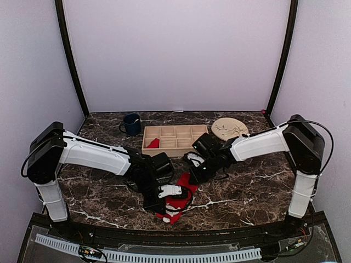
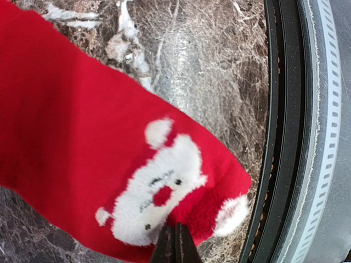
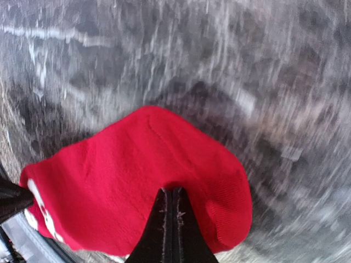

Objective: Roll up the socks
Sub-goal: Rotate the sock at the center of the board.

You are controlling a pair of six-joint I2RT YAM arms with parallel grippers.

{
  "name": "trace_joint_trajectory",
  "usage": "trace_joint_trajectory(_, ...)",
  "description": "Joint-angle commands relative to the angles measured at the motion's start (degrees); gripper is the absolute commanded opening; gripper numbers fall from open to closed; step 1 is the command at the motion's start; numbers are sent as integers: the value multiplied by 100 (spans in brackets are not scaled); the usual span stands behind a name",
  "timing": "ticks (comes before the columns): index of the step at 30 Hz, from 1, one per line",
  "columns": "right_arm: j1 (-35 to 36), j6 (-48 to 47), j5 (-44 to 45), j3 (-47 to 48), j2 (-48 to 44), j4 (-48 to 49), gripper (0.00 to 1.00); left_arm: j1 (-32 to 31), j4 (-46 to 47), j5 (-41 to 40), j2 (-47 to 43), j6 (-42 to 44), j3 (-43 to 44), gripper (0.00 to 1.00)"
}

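The loose sock (image 1: 176, 203) hangs just on the tray's (image 1: 175, 127) near side, with the left pincer (image 2: 175, 236) and right pincer (image 3: 173, 204) each clamped on an end. The other sock (image 1: 152, 143) sits in the tray's near-left compartment. Light, limp fleece will likely sag and unroll, so pinch its edges firmly.
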Motion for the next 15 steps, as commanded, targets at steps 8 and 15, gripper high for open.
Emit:
trace_joint_trajectory(8, -233, -981, 84, 1191, 938, -438, 0, 77, 197, -32, 8, -276, -120, 0)
trace_joint_trajectory(15, -266, -1338, -13, 1734, 1330, -546, 0, 182, 466, -129, 151, -442, -54, 0)
